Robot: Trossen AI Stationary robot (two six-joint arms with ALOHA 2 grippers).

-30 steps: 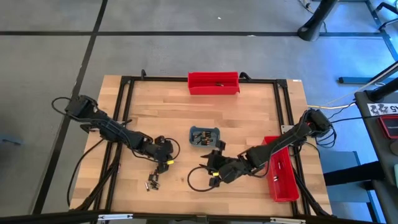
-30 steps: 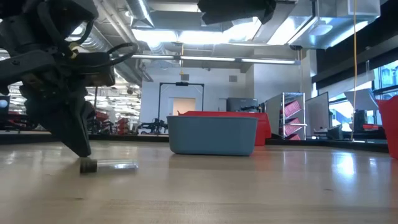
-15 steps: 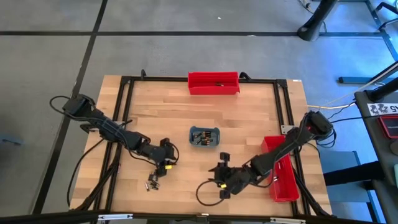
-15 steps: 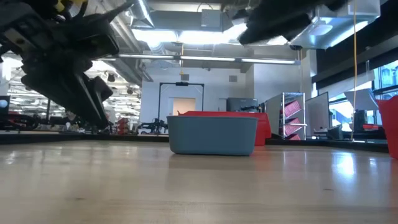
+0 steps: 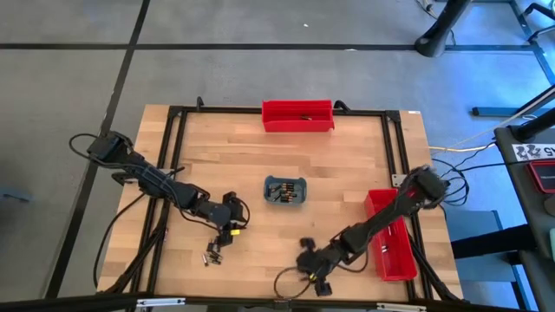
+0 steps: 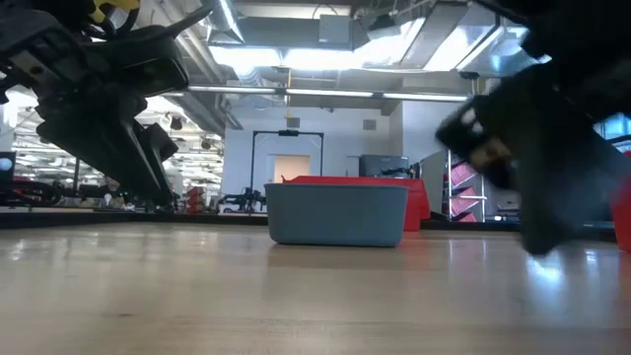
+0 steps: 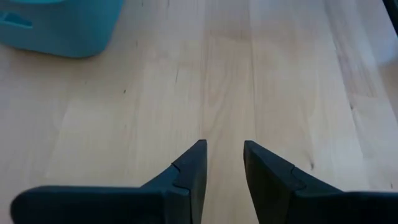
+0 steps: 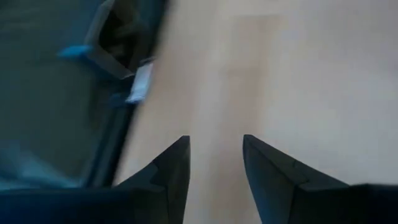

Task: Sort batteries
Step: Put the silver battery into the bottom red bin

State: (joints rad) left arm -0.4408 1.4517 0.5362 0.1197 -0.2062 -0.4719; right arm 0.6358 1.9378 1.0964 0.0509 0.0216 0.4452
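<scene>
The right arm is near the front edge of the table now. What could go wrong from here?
1. The right gripper is open and empty, far from the loose batteries; its view is blurred, so it may be moving fast and could overshoot the table's front edge.
2. The left gripper, open and empty over bare wood, hangs close to those batteries and could knock them away.
3. The right arm lies beside the red bin and might push it.

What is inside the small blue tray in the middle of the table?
In the high view the blue tray holds several small batteries, dark with orange tints, lying loose. The low view shows only its outer wall, so the contents are hidden there.
</scene>
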